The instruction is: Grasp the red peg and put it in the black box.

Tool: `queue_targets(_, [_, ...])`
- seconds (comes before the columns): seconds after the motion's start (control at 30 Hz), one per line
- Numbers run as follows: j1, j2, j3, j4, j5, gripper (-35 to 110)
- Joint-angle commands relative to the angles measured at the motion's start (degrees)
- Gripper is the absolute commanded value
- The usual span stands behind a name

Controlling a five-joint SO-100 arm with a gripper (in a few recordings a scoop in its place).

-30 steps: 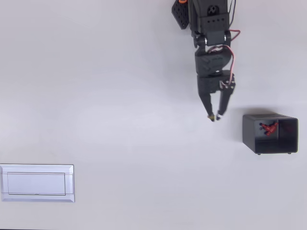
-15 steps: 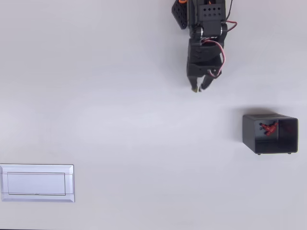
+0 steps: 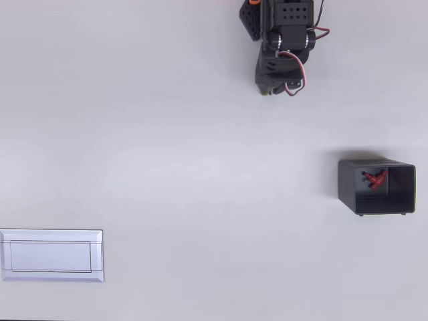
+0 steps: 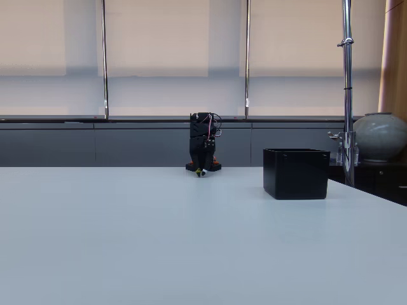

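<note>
The black box (image 3: 344, 186) stands at the right of the table in the overhead view, open side up. The red peg (image 3: 375, 178) lies inside it near the upper left corner, looking like short crossed red sticks. My gripper (image 3: 271, 91) is folded back near the arm's base at the top, far from the box. Its fingertips sit close together with nothing between them. In the fixed view the gripper (image 4: 201, 171) hangs low at the far edge of the table. The black box (image 4: 296, 173) stands to its right, and its wall hides the inside.
A flat white framed panel (image 3: 51, 255) lies at the lower left of the table in the overhead view. The arm's base (image 3: 281, 17) sits at the top edge. A wide stretch of white table separates the gripper, the box and the panel.
The arm has drawn back from beside the box toward its base and folded up. The fingers, slightly apart one second ago, are now together. The box and peg have not moved.
</note>
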Motion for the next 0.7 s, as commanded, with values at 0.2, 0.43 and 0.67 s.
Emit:
queue_targets(0.2, [0.35, -2.99, 0.53, 4.13, 2.02, 0])
queue_targets(0.43, [0.35, -2.99, 0.53, 4.13, 2.02, 0])
queue_targets(0.67, [0.35, -2.99, 0.53, 4.13, 2.02, 0])
